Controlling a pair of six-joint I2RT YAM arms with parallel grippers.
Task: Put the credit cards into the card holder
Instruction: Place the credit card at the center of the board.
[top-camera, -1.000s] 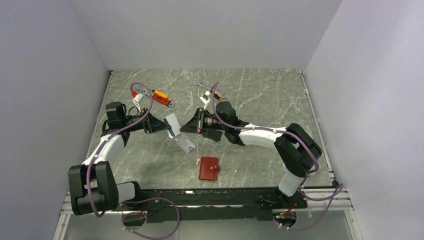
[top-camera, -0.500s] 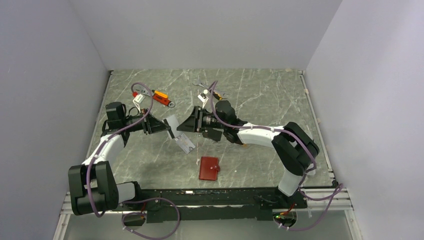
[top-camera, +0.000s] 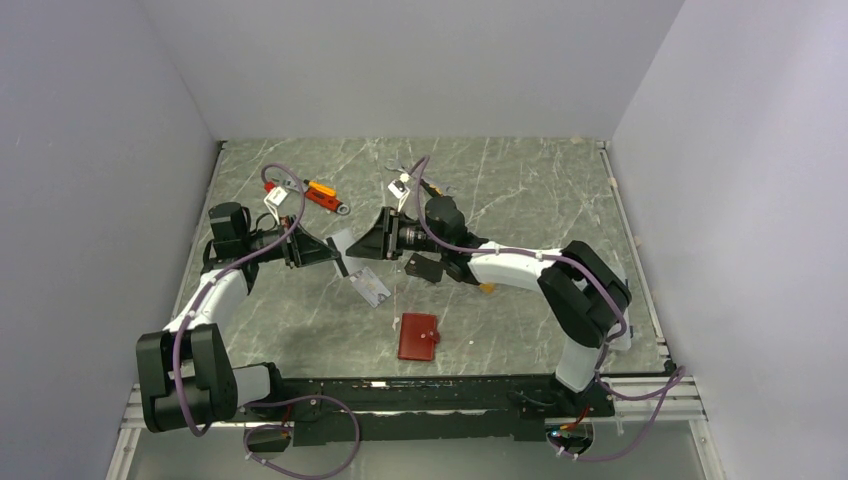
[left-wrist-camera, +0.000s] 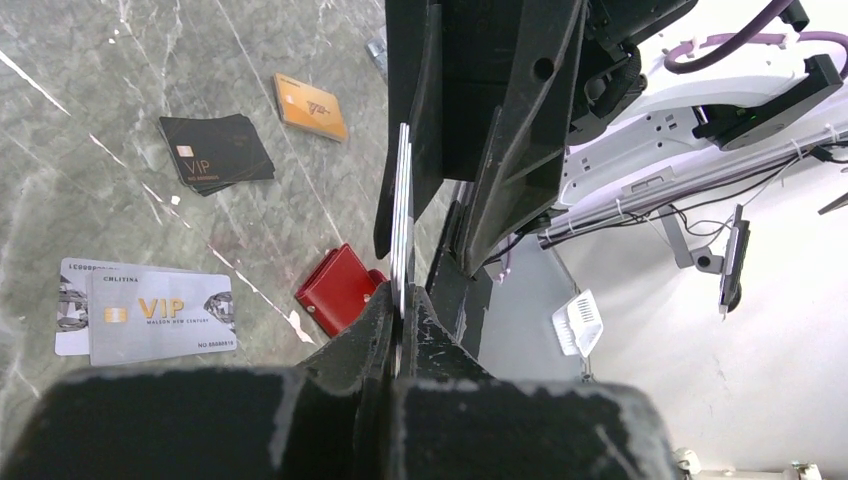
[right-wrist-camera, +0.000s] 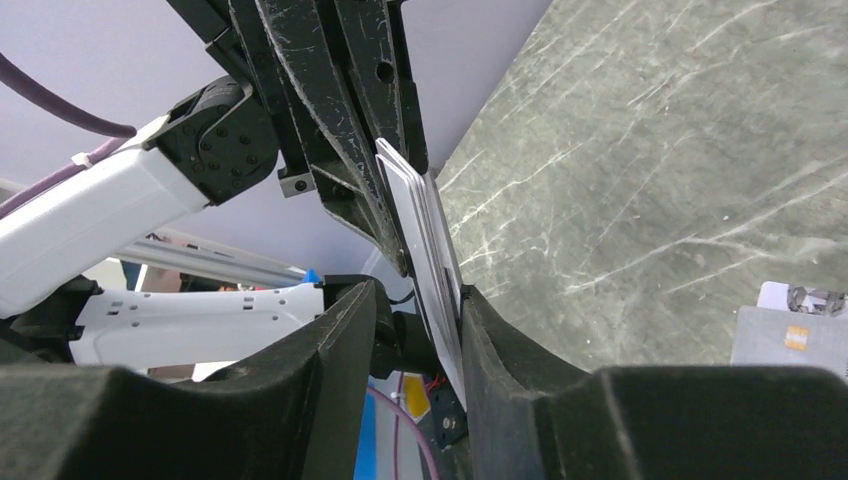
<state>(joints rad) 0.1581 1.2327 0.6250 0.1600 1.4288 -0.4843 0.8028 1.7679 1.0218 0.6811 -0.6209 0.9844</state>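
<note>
Credit cards (left-wrist-camera: 402, 215), probably stiff, light, slick, stand edge-on mid-frame, clenched by left gripper (left-wrist-camera: 400, 300); right gripper (right-wrist-camera: 415, 305) gapes around them. Pinch flat faces. Red card holder (top-camera: 418, 336) lies lower centre.

Top view: soft, even overhead light, faint shadows on table (top-camera: 520, 200), no glare, sharp. Wrist cams: near foreground dark & out of focus, wide-angle stretch at edges. Left-wrist pic blows out white on right; silver card (left-wrist-camera: 403, 220) edge glints.
</note>
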